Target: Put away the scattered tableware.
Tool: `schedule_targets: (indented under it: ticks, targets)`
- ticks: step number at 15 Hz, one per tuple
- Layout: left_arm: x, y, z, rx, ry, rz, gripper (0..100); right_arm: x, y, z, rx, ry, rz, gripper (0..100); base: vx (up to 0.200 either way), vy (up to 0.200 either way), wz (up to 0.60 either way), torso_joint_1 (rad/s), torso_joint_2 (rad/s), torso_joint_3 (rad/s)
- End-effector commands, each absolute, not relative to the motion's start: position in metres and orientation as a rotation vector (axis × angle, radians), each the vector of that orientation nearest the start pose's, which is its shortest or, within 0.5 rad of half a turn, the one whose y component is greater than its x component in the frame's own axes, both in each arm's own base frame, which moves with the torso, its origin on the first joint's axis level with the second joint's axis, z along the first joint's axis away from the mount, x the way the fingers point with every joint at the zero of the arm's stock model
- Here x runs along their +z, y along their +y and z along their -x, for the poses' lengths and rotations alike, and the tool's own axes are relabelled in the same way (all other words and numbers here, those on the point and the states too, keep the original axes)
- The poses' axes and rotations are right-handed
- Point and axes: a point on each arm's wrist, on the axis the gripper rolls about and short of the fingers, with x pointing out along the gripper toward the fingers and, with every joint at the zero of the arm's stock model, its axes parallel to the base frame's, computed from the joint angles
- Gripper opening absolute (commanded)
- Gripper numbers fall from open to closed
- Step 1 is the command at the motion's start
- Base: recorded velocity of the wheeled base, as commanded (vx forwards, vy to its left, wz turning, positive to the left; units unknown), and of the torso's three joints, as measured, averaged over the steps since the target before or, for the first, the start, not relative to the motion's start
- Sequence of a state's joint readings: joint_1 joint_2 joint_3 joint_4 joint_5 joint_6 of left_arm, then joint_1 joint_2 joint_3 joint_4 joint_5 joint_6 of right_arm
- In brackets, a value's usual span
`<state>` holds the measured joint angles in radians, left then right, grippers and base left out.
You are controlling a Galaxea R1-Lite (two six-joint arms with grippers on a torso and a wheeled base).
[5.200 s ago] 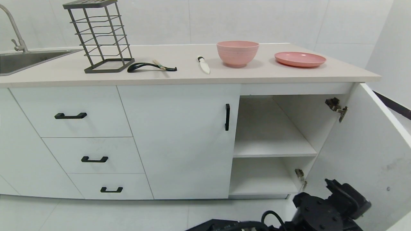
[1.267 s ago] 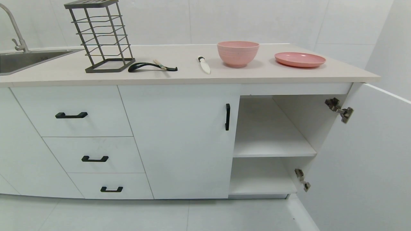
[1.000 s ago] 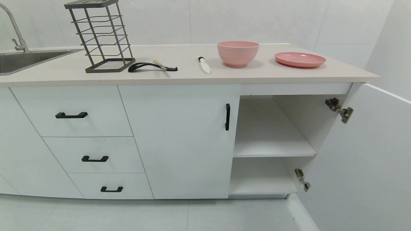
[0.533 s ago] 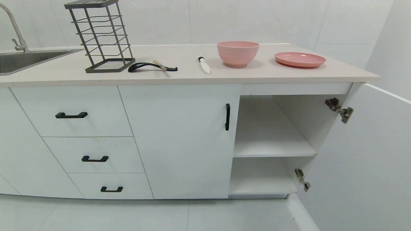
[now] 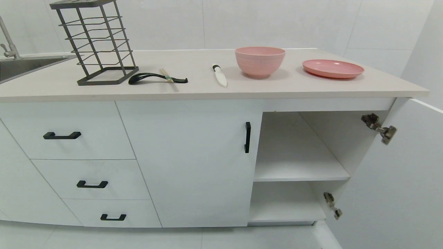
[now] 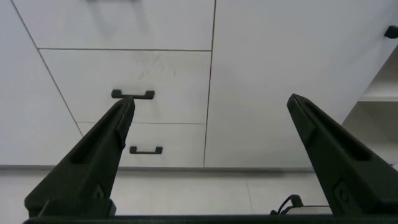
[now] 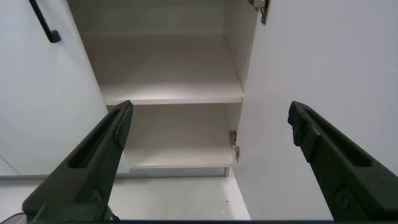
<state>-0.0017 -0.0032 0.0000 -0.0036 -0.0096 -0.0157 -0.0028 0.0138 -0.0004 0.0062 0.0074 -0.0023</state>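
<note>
Wider stands the cupboard door (image 5: 398, 180) than seconds ago, camera nudged too — left gripper (image 6: 209, 102) and right gripper (image 7: 211, 107) hang spread and empty low by the cabinet (image 5: 187, 155), while bowl (image 5: 259, 61), plate (image 5: 333, 68), knife (image 5: 219, 75) and spoon (image 5: 136, 79) all wait on the countertop (image 5: 277, 86), nothing stowed yet.

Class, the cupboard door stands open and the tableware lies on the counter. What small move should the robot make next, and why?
Probably lift the right gripper toward the pink plate. That gripper is open and low, in front of the bare cupboard shelf. The plate lies on the counter directly above that cupboard, on the robot's right.
</note>
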Motion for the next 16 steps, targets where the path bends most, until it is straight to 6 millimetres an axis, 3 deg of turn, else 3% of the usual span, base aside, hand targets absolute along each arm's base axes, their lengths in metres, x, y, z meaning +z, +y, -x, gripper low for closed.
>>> schedule_targets:
  ticks: [1, 6, 10, 13, 16]
  targets:
    - [0.0760, -0.0002, 0.0228, -0.011, -0.005, 0.017, 100, 0.0756, 0.0002, 0.0218, 0.005, 0.020, 0.003, 100, 0.000, 0.000, -0.60, 0.002, 0.00, 0.007]
    - [0.0760, 0.0001, 0.0228, 0.000, -0.005, 0.037, 100, 0.0756, 0.0002, 0.0218, 0.003, 0.020, 0.003, 100, 0.000, 0.000, 0.00, 0.000, 0.00, 0.000]
    - [0.0760, 0.0001, 0.0228, 0.001, -0.005, 0.038, 100, 0.0756, 0.0002, 0.0218, 0.003, 0.020, 0.003, 100, 0.200, -0.200, 0.00, -0.001, 0.00, 0.004]
    - [0.0760, 0.0001, 0.0228, 0.000, -0.005, 0.038, 100, 0.0756, 0.0002, 0.0218, 0.003, 0.020, 0.001, 100, 0.200, 0.000, 0.00, 0.004, 0.00, 0.004]
    - [0.0761, 0.0001, 0.0228, 0.001, -0.006, 0.038, 100, 0.0756, 0.0002, 0.0218, 0.003, 0.020, 0.003, 100, 0.000, 0.000, 0.00, 0.000, 0.00, 0.000]
